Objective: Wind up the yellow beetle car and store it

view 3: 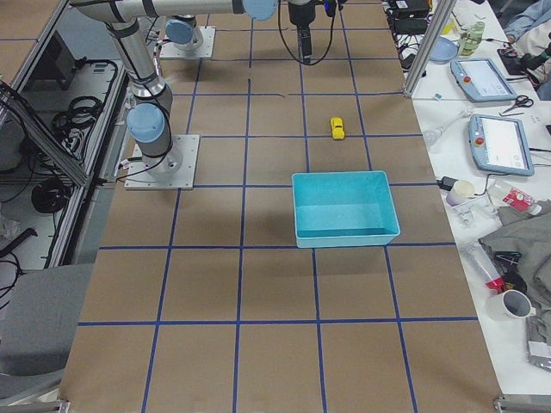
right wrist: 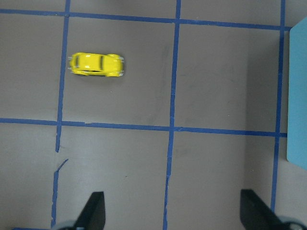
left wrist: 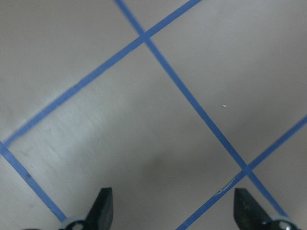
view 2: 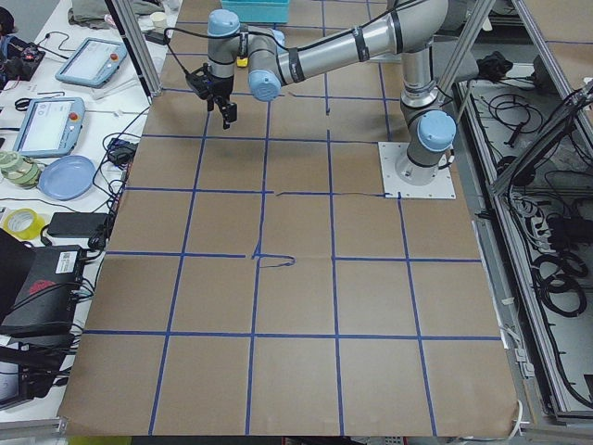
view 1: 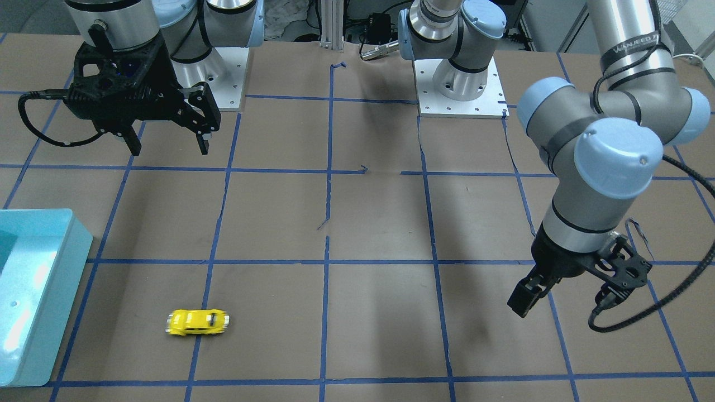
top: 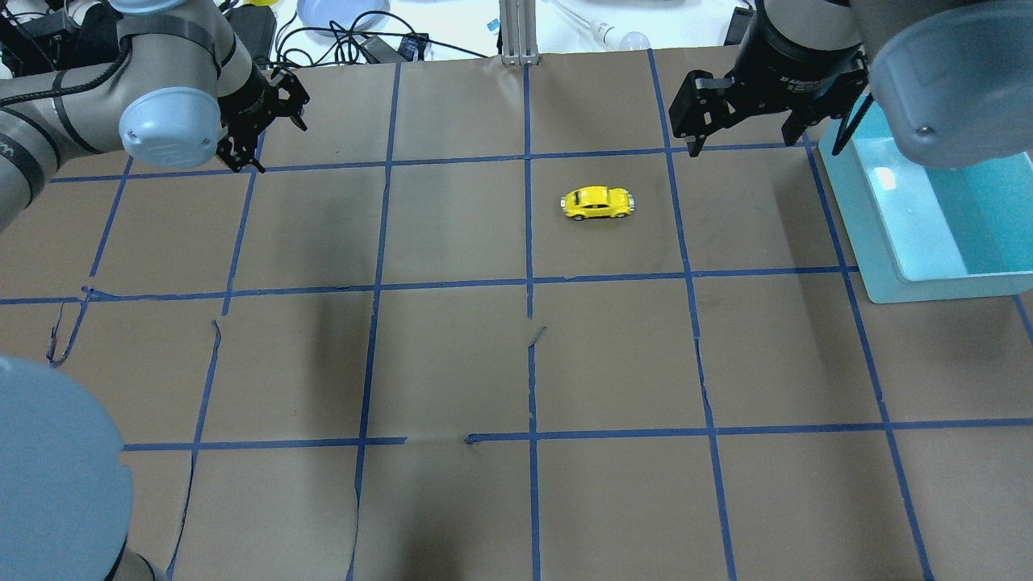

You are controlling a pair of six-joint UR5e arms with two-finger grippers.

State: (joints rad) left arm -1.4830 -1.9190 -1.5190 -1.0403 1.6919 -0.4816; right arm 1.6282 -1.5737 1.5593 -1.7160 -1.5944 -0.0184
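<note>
The yellow beetle car (top: 598,202) stands on its wheels on the brown table paper; it also shows in the front view (view 1: 197,322), the right side view (view 3: 337,128) and the right wrist view (right wrist: 97,64). My right gripper (top: 750,137) is open and empty, hanging high above the table between the car and the teal bin (top: 928,242); its fingers frame the right wrist view (right wrist: 175,213). My left gripper (top: 266,141) is open and empty, far off at the table's left side, over bare paper (left wrist: 175,211).
The teal bin (view 1: 33,296) sits to the right of the car in the overhead view, and nothing shows inside it (view 3: 344,206). Blue tape lines grid the table. Tablets, cables and plates lie beyond the far edge.
</note>
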